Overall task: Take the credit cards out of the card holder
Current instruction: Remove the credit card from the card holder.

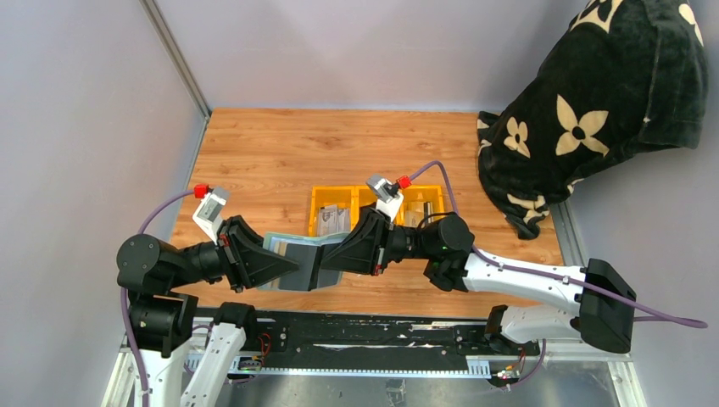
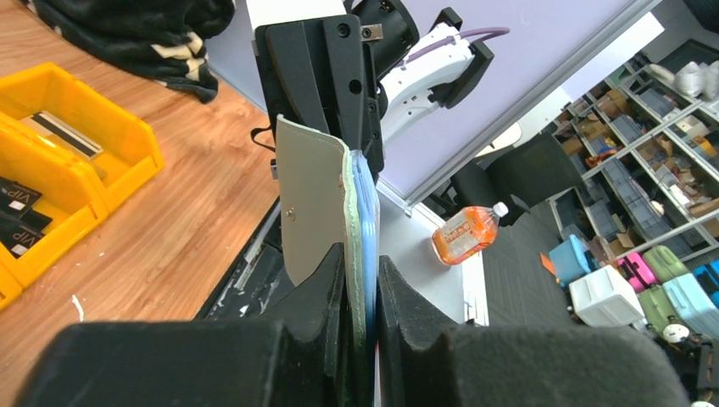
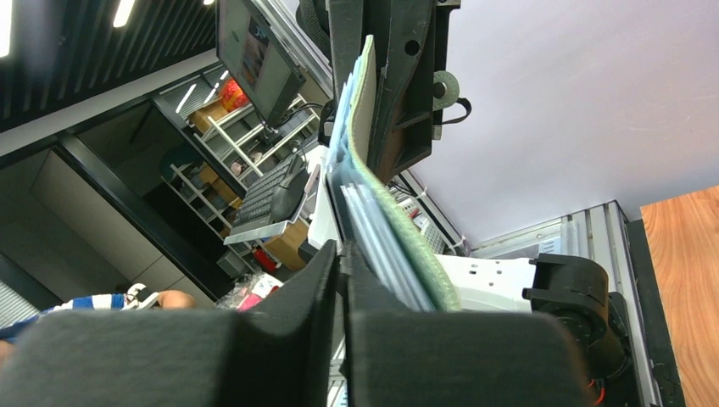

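Nearest my bases, on the near side of the yellow three-compartment plastic bin, both my arms meet nose to nose. My left gripper has its jaws squeezed narrow on one edge of the sage-green folding card holder. The green outer flap stands on edge, the blue-grey lining just beside it. It is off the wooden table, held up between my two wrists and spread open.

My right gripper comes in from the opposite edge. Its jaws are pinched nearly closed on the thin pale layers inside the card holder. I cannot tell whether that is a card or just a pocket lip.

Further out, in the bin itself, banknotes lie flat in the left compartment. Flat cards lie in the right one, and the left wrist view shows black ones printed VIP and a grey one with a dark stripe.

Beyond the bin and to its right, a black cloth with cream flower shapes is heaped at the table's far corner.
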Controlling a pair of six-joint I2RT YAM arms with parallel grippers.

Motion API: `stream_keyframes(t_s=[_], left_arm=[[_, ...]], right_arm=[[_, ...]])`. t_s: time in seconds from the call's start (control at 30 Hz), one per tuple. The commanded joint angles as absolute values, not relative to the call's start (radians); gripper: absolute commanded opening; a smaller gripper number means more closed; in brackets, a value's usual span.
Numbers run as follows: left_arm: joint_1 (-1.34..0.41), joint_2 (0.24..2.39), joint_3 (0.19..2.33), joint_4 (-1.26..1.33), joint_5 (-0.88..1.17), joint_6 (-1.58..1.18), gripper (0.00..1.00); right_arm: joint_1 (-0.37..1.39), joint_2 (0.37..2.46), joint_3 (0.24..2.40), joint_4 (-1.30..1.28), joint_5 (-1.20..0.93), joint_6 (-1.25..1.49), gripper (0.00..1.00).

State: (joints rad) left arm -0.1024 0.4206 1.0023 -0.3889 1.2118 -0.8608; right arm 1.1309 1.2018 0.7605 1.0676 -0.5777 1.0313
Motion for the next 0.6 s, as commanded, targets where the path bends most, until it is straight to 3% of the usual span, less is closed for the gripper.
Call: stream_keyframes(t_s=[0.0,0.13,0.23,0.57], left_arm=[[-0.109,0.421,1.015,-0.386,1.212,-0.841,0.17],[-0.109,0.421,1.014,-0.401,1.196,-0.826,0.18],[-0.11,0.422,1.022,-0.4,1.197,-0.829,0.19],[-0.108,0.419,1.03,-0.4,1.206,-0.834,0.18]], right_arm=[[1.136,1.189,0.775,1.093,-0.6,1.014,0.13],[1.154,1.193,0.815,0.997,-0.596,0.958,0.35],[1.155,1.193,0.826,0.957,-0.581,0.931,0.43],[1.169,1.229,0.875,0.849,-0.551,0.88,0.41]])
